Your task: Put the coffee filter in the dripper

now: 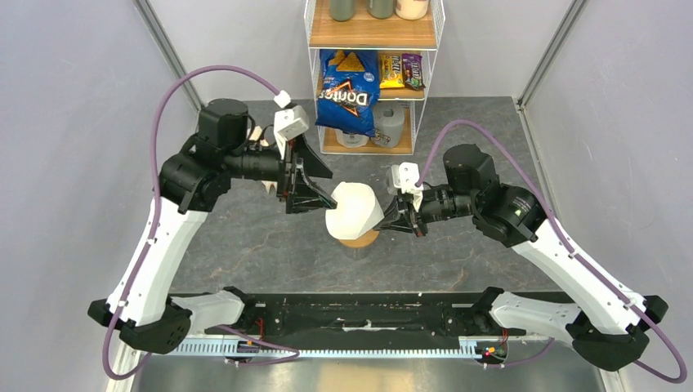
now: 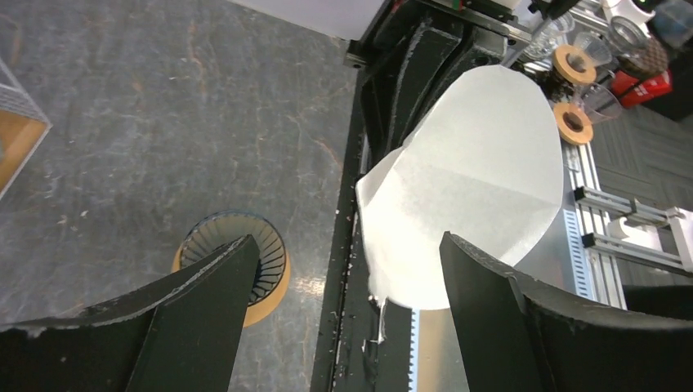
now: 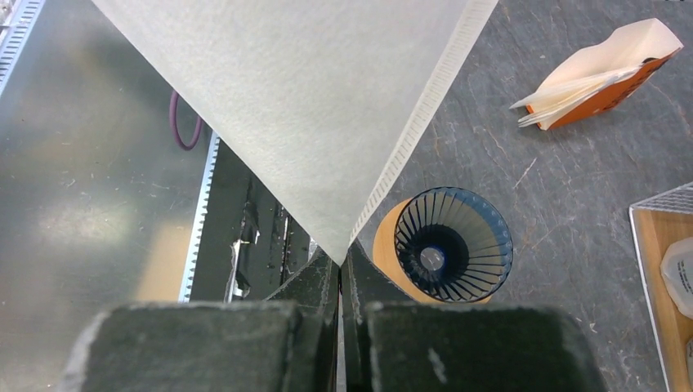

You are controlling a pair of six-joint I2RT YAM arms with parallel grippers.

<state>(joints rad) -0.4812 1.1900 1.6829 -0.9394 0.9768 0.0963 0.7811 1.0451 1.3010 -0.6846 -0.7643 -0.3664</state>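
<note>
Above the dark grey table (image 1: 270,245), the right gripper (image 3: 339,263) pinches the pointed tip of the coffee filter (image 3: 302,106). Its jaws are closed tight on the paper, and the white cone is held in the air with its wide end turned toward the left arm. The left gripper (image 2: 347,245) stands wide, its two fingers spread either side of the filter's rounded edge; whether either finger touches the paper cannot be told.

The dripper (image 3: 453,243), dark blue and ribbed, sits upright on a tan ring (image 3: 386,245) on the table, mouth up, below the filter and apart from it. In the right wrist view it lies just to the right of the closed fingertips. From above, the filter hides it and only the ring's near edge shows.

An orange-and-white packet of papers (image 3: 596,73) lies well apart on the table. A wire shelf (image 1: 372,49) holding a Doritos bag (image 1: 347,90) stands at the back.
</note>
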